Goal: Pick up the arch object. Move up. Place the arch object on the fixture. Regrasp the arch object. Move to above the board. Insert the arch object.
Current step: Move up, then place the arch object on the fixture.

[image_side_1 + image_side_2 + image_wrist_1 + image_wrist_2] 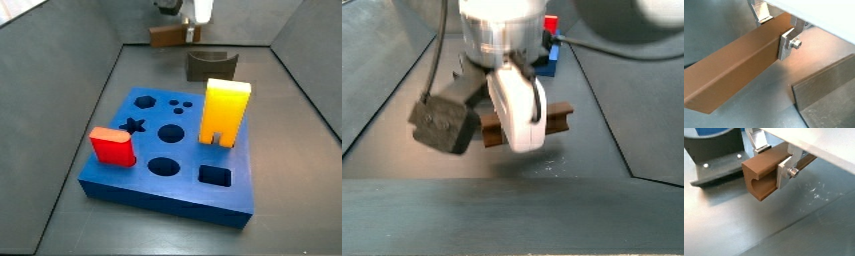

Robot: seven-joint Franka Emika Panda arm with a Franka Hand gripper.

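Observation:
My gripper is shut on the brown arch object, holding it in the air above the grey floor. Silver fingers clamp its flat side and its grooved side; its curved cut-out faces the camera in a wrist view. In a side view the gripper holds the arch object at the far end, left of and above the dark fixture. In a side view the arch object pokes out behind the gripper, right of the fixture. The blue board lies nearer, mid-floor.
A tall yellow notched block and a red block stand in the board's holes. Grey walls slope up on both sides of the floor. The dark fixture stands on the floor beside the gripper in a wrist view.

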